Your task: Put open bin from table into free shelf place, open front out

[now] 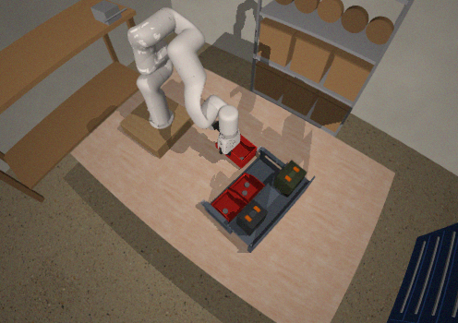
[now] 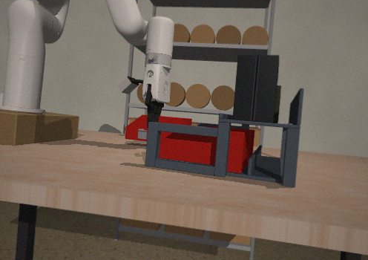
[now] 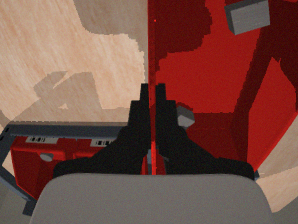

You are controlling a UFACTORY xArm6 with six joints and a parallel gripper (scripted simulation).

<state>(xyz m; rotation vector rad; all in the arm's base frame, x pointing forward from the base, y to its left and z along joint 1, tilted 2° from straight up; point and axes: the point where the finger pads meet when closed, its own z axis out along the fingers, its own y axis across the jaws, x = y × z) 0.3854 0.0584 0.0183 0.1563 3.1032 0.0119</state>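
At eleven o'clock of the grey shelf (image 1: 306, 186), the red bin (image 1: 244, 154) sits on the desk (image 1: 323, 266); the hand (image 3: 153, 106) is pinched narrow on its thin side wall. Judged best: lift level so parts stay in, clear the front lip, then slide the rear under the board. Only the wrist view shows the wall between the fingers; only the top view shows the free place at twelve o'clock beside two red bins (image 1: 237, 196).

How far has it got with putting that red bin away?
Done: the gripper is shut on the loose red bin's side wall, parts inside. In hand: the bin is beside the grey shelf, not in it. Left: set it in the free place next to the two shelved bins, then release.
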